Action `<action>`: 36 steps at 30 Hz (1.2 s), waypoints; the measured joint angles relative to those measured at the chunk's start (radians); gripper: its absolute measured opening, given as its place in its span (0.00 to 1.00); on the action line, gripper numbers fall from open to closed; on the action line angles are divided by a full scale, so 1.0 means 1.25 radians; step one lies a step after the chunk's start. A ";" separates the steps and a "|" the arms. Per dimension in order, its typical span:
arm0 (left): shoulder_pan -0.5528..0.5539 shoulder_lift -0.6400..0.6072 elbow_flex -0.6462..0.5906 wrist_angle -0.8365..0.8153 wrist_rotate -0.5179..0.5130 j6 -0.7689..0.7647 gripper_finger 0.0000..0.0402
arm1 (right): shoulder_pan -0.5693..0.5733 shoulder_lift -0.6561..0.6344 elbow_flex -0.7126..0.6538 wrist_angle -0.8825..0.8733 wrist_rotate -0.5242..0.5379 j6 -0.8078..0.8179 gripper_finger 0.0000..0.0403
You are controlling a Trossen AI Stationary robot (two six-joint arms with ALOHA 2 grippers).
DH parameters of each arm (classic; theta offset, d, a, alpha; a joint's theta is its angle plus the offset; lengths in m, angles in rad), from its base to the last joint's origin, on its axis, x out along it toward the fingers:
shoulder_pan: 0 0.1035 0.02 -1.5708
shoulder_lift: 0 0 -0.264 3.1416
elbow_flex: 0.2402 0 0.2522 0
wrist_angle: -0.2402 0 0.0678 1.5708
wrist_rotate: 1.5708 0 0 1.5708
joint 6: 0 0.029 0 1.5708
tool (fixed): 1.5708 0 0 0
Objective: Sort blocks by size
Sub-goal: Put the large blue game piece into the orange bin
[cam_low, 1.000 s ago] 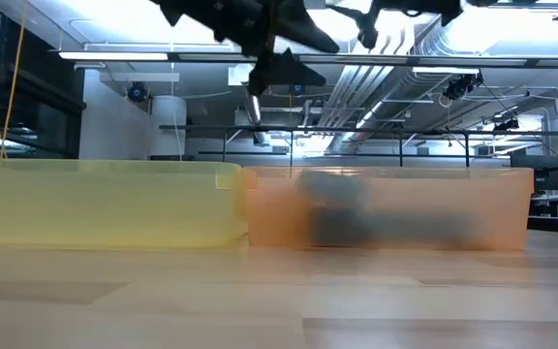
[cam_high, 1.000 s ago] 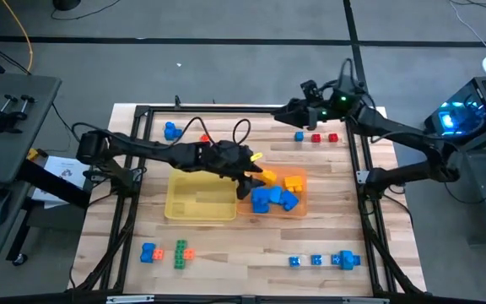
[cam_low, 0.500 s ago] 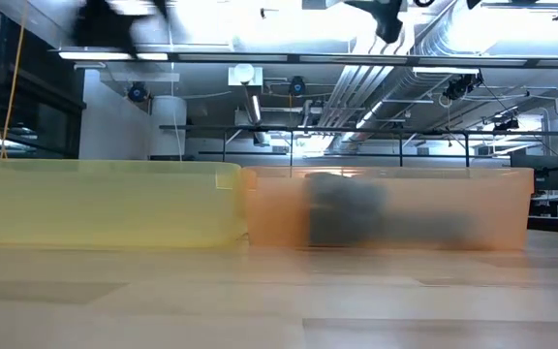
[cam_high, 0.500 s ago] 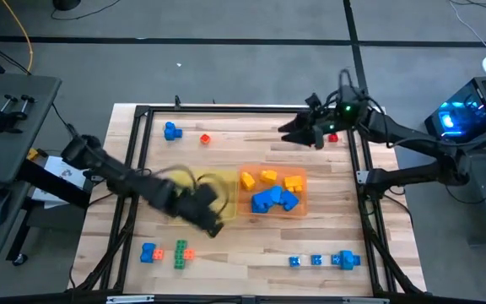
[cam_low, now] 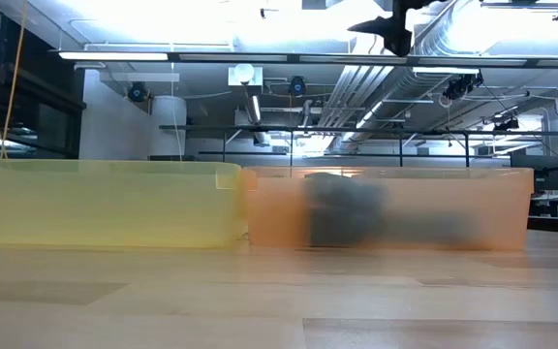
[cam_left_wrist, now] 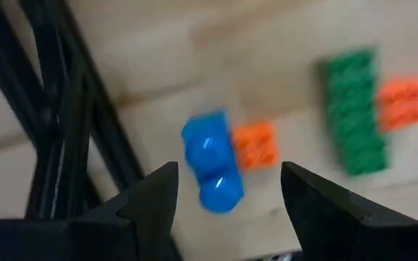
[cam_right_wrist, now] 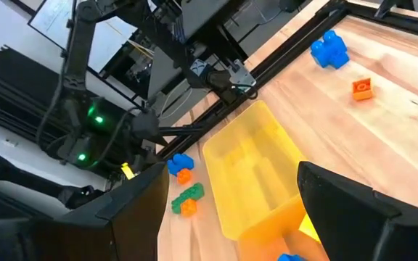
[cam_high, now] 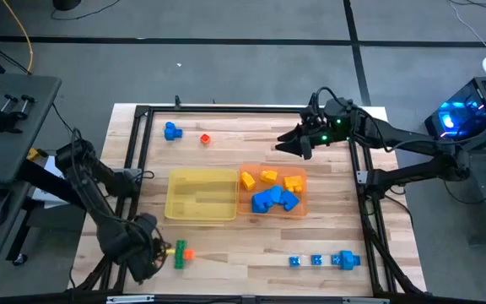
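your left hand (cam_left_wrist: 223,190) hung with fingers wide over a blue block (cam_left_wrist: 211,159) and orange block (cam_left_wrist: 255,143) at the table's (cam_high: 226,270) front left corner. your right hand (cam_high: 285,147), also spread, empty, hovered near the back right; larger blocks (cam_high: 272,198) lay in the orange tray (cam_high: 300,208).

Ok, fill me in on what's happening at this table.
Two arms are sorting toy blocks by size. The orange tray already holds several larger blue and yellow blocks; the yellow tray beside it looks empty. The left tool hangs open over a blue block by the table's front left corner, beside orange and green ones. The right tool, open and holding nothing, hovers near the far right.
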 joint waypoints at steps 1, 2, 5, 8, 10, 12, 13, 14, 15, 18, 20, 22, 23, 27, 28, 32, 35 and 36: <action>-0.006 0.000 -0.013 0.017 0.016 -0.006 0.56 | 0.003 0.000 0.000 0.000 0.000 0.000 0.75; -0.010 0.000 -0.026 0.030 0.024 -0.010 0.56 | 0.006 0.000 0.000 0.000 0.003 0.001 0.75; -0.011 0.000 -0.068 0.086 0.032 -0.012 0.56 | 0.017 0.000 0.000 0.000 0.029 0.008 0.75; -0.009 0.000 -0.112 0.168 0.033 -0.012 0.56 | 0.020 0.000 0.000 0.000 0.043 0.020 0.75; -0.009 -0.002 -0.137 0.212 0.050 -0.013 0.56 | 0.020 0.000 0.000 0.000 0.043 0.021 0.75; -0.010 -0.003 -0.145 0.221 0.056 -0.017 0.56 | 0.020 0.000 0.000 0.001 0.043 0.028 0.75; -0.009 0.000 -0.149 0.218 0.055 -0.018 0.56 | 0.020 0.000 0.000 0.000 0.043 0.034 0.75; -0.005 0.003 -0.151 0.208 0.052 -0.018 0.56 | 0.020 0.001 0.000 0.000 0.043 0.035 0.75; -0.003 0.003 -0.151 0.195 0.052 -0.017 0.56 | 0.020 0.001 0.000 0.000 0.043 0.035 0.75; -0.002 0.001 -0.150 0.200 0.047 -0.013 0.56 | 0.020 0.001 0.000 0.000 0.043 0.035 0.75; -0.002 0.001 -0.150 0.200 0.047 -0.013 0.56 | 0.020 0.001 0.000 0.000 0.043 0.035 0.75; -0.003 0.001 -0.151 0.208 0.053 -0.013 0.56 | 0.020 0.001 0.000 0.000 0.043 0.034 0.75; -0.003 0.001 -0.151 0.216 0.053 -0.013 0.56 | 0.020 0.001 0.000 0.000 0.043 0.034 0.75; -0.003 0.008 -0.151 0.221 0.054 -0.009 0.56 | 0.020 0.001 0.000 -0.003 0.043 0.022 0.75; -0.003 0.012 -0.154 0.224 0.054 -0.004 0.56 | 0.020 0.001 0.000 -0.003 0.043 0.019 0.75; -0.003 0.018 -0.169 0.247 0.055 -0.001 0.56 | 0.020 0.001 0.000 -0.005 0.043 0.017 0.75; -0.003 0.018 -0.180 0.266 0.055 -0.001 0.53 | 0.020 0.001 0.000 -0.006 0.043 0.015 0.75; -0.003 0.018 -0.182 0.265 0.055 0.000 0.52 | 0.020 0.001 0.000 -0.005 0.043 0.014 0.75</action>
